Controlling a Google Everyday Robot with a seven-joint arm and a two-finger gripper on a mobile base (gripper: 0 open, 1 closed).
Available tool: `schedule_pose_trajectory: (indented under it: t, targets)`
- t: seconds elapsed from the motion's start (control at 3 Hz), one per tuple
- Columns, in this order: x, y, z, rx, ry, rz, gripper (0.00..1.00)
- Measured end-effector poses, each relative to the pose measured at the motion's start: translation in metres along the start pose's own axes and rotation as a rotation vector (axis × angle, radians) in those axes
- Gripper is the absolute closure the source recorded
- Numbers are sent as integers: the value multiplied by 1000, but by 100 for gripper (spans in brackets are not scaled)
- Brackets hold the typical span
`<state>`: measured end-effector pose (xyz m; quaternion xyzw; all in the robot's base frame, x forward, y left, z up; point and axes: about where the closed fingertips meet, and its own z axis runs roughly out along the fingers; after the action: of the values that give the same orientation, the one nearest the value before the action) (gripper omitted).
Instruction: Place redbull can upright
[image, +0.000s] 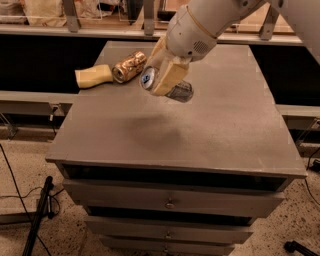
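The redbull can (176, 90) is a slim silver-and-blue can held on its side, its shiny top (147, 79) facing left. My gripper (164, 74) is shut on the redbull can, its tan fingers (167, 76) clamped across the can's middle. The can hangs in the air above the grey table (215, 130), over its middle-back part, with a shadow on the surface below it. The white arm comes in from the upper right.
A copper-gold patterned can (129, 66) lies on its side at the table's back left, next to a tan sponge-like object (94, 76). Drawers run below the table's front edge. Shelving stands behind the table. A cable and a stand leg lie on the floor at left.
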<state>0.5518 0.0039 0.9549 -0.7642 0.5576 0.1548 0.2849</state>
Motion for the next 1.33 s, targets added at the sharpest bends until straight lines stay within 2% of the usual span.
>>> schedule_pose_trajectory:
  t: [0.33,0.67,1.0,1.33]
  targets:
    - [-4,9,-12,69,-122,39,100]
    - [3,17,-20,90,-134,127,100]
    - [3,18,-20,84,-133,168,100]
    - [-6,18,-23,77,-162,141,100]
